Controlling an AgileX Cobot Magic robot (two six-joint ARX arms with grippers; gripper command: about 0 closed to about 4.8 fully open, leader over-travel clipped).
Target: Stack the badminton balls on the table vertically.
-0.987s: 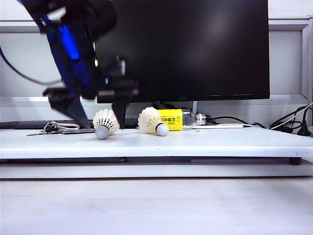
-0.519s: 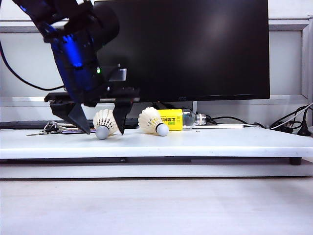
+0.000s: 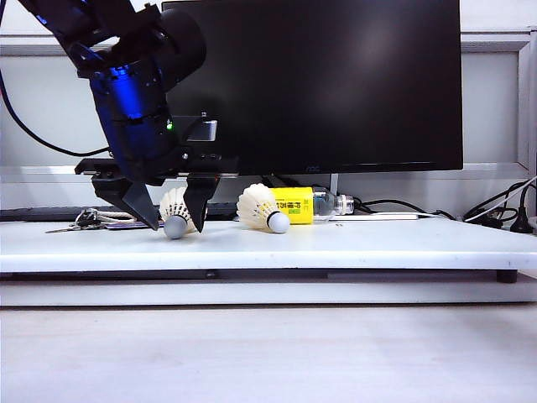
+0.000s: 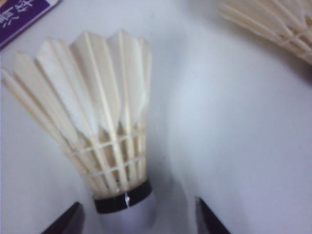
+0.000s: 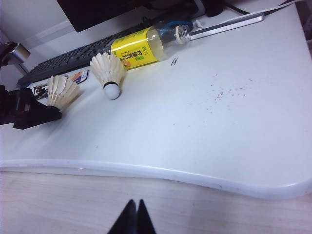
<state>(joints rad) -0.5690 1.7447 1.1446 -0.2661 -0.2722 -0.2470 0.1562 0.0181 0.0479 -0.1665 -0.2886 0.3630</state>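
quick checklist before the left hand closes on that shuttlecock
1. Left hand straddles the near shuttlecock: ok.
2. Cork tip between its fingers, wrist view: ok.
3. Grip already firm: not yet.
4. Second shuttlecock apart from the fingers: ok.
5. Bottle out of the way behind: ok.
6. Right hand shut, back off the table: ok.

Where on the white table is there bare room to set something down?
The table is bare from the bottle to its right end and front edge. The left end is crowded: the left claw straddles one shuttlecock, the other shuttlecock, keys. The right claw, shut, hangs off the front.
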